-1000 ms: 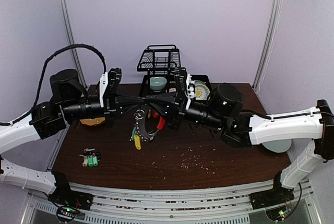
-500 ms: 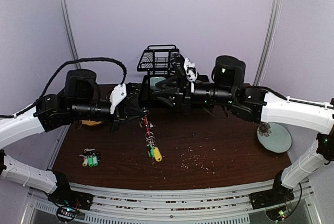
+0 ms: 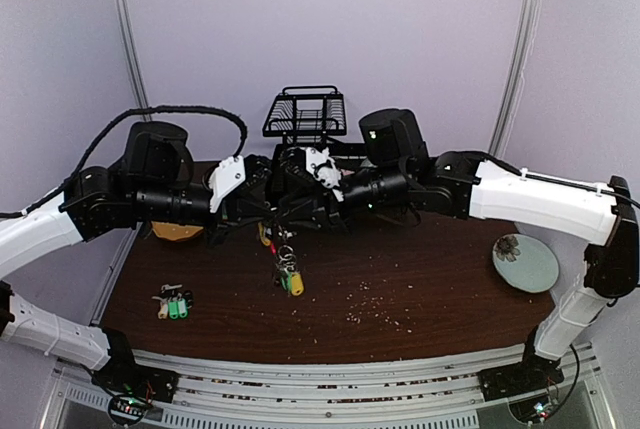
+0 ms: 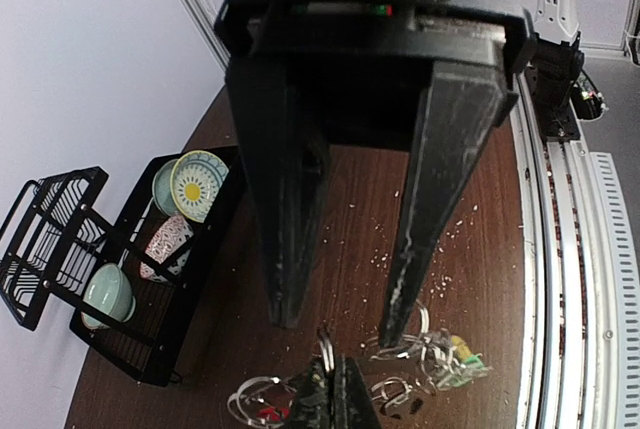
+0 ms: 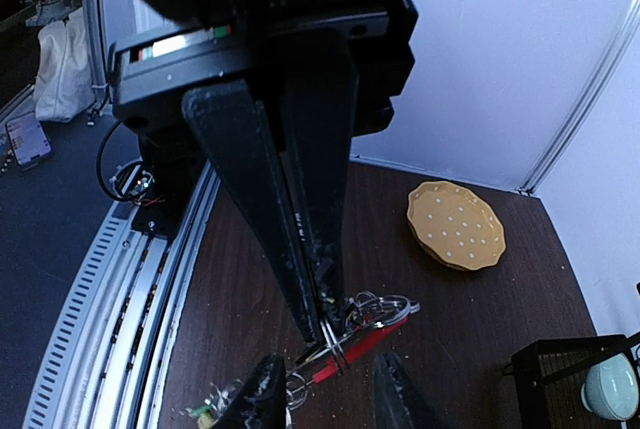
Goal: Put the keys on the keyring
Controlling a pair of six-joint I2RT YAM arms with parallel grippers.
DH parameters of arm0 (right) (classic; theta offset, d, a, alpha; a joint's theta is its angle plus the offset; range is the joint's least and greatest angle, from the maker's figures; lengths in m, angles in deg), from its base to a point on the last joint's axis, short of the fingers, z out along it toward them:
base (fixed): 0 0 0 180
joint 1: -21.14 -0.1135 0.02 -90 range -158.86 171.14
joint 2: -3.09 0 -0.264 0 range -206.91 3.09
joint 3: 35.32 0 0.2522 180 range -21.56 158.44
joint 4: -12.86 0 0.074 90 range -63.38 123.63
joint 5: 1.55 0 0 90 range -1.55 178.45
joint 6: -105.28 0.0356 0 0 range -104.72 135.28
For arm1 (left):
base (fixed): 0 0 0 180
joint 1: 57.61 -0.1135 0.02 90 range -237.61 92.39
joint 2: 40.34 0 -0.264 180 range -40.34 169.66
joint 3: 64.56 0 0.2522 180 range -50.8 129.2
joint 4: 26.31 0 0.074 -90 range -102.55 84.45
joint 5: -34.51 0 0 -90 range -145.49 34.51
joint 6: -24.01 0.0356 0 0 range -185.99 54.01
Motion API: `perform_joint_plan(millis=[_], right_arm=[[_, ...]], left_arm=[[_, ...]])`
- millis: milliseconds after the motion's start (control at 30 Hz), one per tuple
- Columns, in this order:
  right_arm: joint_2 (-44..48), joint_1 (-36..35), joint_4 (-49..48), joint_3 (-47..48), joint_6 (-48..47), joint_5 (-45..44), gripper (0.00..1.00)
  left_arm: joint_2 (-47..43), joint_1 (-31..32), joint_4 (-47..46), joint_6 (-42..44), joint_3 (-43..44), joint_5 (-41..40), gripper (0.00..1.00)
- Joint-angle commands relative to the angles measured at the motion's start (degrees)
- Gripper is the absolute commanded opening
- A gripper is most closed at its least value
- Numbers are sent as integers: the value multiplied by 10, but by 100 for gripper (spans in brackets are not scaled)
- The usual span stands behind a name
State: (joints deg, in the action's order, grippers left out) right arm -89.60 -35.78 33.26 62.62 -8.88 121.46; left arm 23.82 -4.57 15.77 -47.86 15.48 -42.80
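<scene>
The keyring (image 3: 285, 252) hangs above the table from my left gripper (image 3: 266, 215), which is shut on its metal ring. Silver keys with a yellow tag (image 3: 296, 285) and a green tag dangle at its bottom. In the left wrist view my left gripper (image 4: 335, 377) pinches the ring (image 4: 325, 344), with the key cluster (image 4: 445, 357) beyond it. My right gripper (image 3: 292, 205) faces the left one, open. In the right wrist view its fingertips (image 5: 268, 381) straddle the red arc (image 5: 362, 343) without touching it. Loose keys (image 3: 172, 305) with green tags lie at the table's front left.
A black dish rack (image 3: 305, 121) holding bowls and plates stands at the back centre, also seen in the left wrist view (image 4: 60, 239). An orange plate (image 5: 455, 224) lies at the back left, a pale plate (image 3: 525, 261) at the right. Crumbs dot the table (image 3: 420, 289).
My right gripper let go of the keyring, rose toward the rack, then came back left to face the left gripper. The keyring now hangs edge-on from the left gripper.
</scene>
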Motion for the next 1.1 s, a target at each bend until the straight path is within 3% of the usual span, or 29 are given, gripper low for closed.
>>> perform_joint_plan(millis=[0,200,333,467,600,733,967,1000,1033,1067], right_arm=[[-9,-7,6,25,-22,13,24],[-19,-10,-7,28,-24,3,15],[-23,-12,-3,32,-27,3,18],[-32,-15,22,49,-39,-10,14],[-32,-18,26,52,-43,-10,20],[-31,-19,29,56,-43,-10,2],[-32,-18,28,61,-6,-22,0],[-27,-16,9,54,13,-24,0],[-23,-13,-11,45,33,-23,0],[-17,-10,-35,33,63,-19,0]], left_arm=[[-8,0,-15,5,18,4,0],[-11,0,-15,7,14,8,0],[-11,0,-15,10,11,9,0],[-11,0,-15,13,10,14,0],[-10,0,-9,15,10,14,0],[-11,0,-9,16,9,17,0],[-12,0,-15,9,5,17,0],[-16,0,-24,-2,1,1,6],[-22,0,-38,-11,-9,-15,25],[-33,0,-51,-15,-23,-27,34]])
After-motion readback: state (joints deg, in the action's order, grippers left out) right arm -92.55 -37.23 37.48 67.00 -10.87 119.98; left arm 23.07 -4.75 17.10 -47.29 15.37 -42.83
